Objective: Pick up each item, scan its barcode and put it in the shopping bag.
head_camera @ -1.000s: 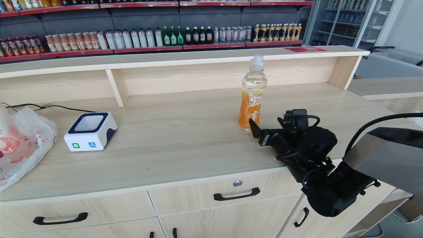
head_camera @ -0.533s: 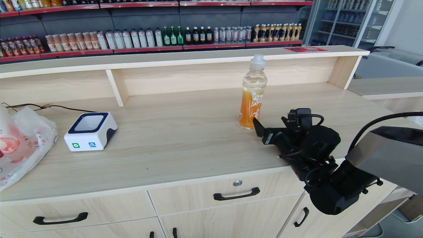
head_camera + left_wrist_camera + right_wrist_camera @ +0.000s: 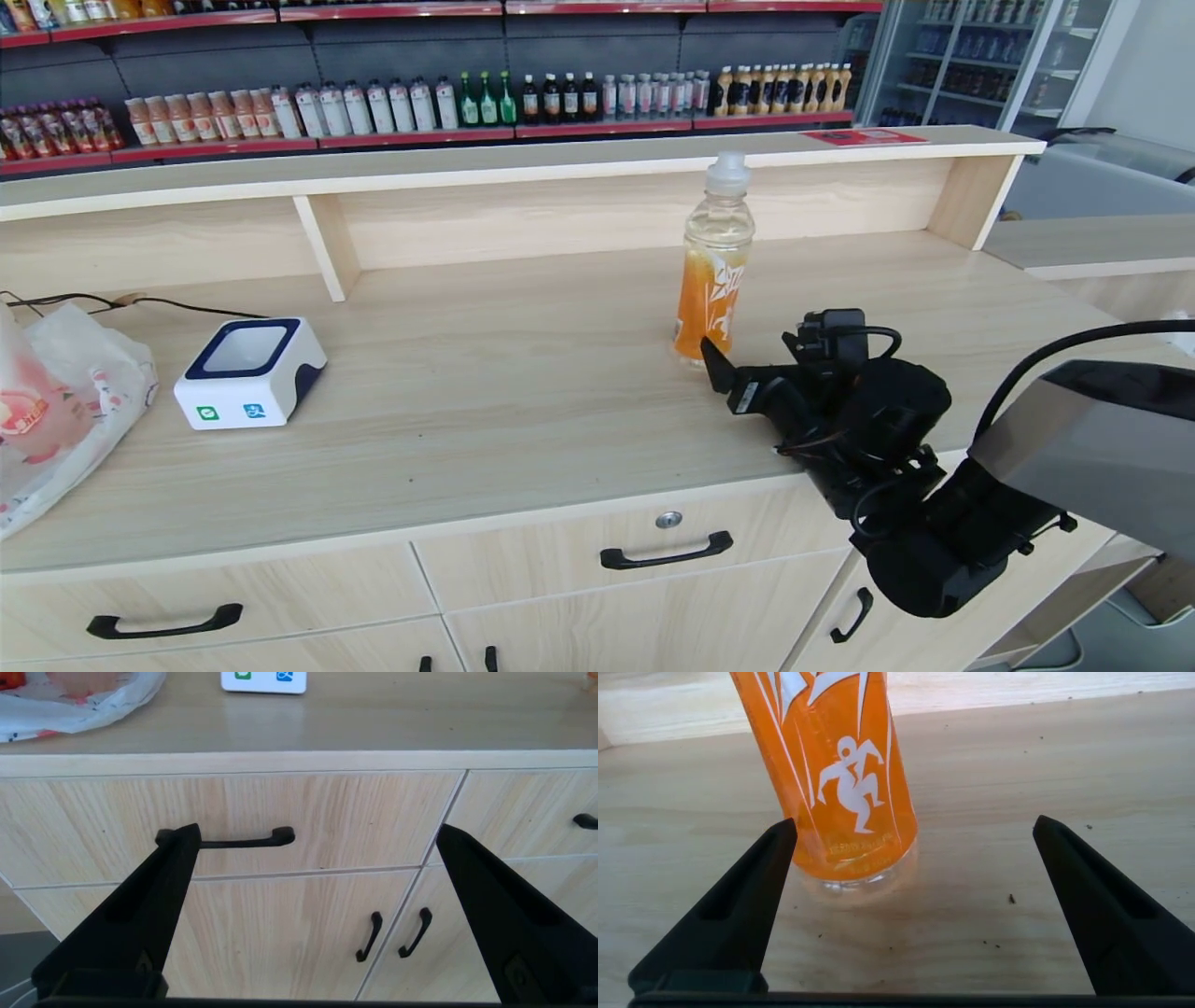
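Observation:
An orange drink bottle (image 3: 714, 271) with a white cap stands upright on the wooden counter (image 3: 523, 401). My right gripper (image 3: 724, 369) hovers low over the counter just in front of it, open. In the right wrist view the bottle's base (image 3: 842, 784) sits ahead of the gap, nearer one finger (image 3: 719, 924), with nothing between the fingers. The white barcode scanner (image 3: 250, 371) sits to the left. The plastic shopping bag (image 3: 56, 401) lies at the far left edge. My left gripper (image 3: 313, 905) is open below counter height, facing the drawers.
A raised wooden shelf (image 3: 523, 163) runs along the back of the counter, with an upright divider (image 3: 327, 247). A black cable (image 3: 140, 303) trails behind the scanner. Drawers with black handles (image 3: 665, 553) front the counter. Bare counter lies between scanner and bottle.
The right gripper drifted slightly right, then came back to about where it was, still open by the bottle. The head view shifted a little.

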Robot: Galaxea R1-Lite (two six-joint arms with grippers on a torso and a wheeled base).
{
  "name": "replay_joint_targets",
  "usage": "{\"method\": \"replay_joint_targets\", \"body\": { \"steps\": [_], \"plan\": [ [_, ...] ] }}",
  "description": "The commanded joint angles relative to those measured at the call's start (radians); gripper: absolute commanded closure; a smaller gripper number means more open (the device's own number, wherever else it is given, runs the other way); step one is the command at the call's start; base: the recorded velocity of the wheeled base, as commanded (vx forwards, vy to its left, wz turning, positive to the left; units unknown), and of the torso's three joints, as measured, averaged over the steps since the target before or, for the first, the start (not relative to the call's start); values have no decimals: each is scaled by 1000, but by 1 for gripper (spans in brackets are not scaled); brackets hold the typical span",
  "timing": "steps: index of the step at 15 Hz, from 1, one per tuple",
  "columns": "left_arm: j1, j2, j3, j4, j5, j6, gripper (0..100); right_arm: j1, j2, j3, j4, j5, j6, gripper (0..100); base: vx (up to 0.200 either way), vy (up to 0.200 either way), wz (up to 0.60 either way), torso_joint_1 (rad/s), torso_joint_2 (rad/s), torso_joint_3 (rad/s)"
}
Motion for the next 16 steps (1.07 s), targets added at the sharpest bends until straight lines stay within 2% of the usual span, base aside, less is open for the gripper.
{"method": "replay_joint_targets", "body": {
  "steps": [1, 7, 14, 16],
  "plan": [
    [-1, 0, 0, 0, 1, -2, 0, 7, 20, -19, -7, 4, 3, 0, 0, 0, 0, 0, 0, 0],
    [-1, 0, 0, 0, 0, 0, 0, 69, 61, -63, -7, 4, 8, 0, 0, 0, 0, 0, 0, 0],
    [-1, 0, 0, 0, 0, 1, 0, 33, 78, -74, -7, -1, 8, 0, 0, 0, 0, 0, 0, 0],
    [-1, 0, 0, 0, 1, 9, 0, 30, 80, -72, -7, -30, 21, 0, 0, 0, 0, 0, 0, 0]
  ]
}}
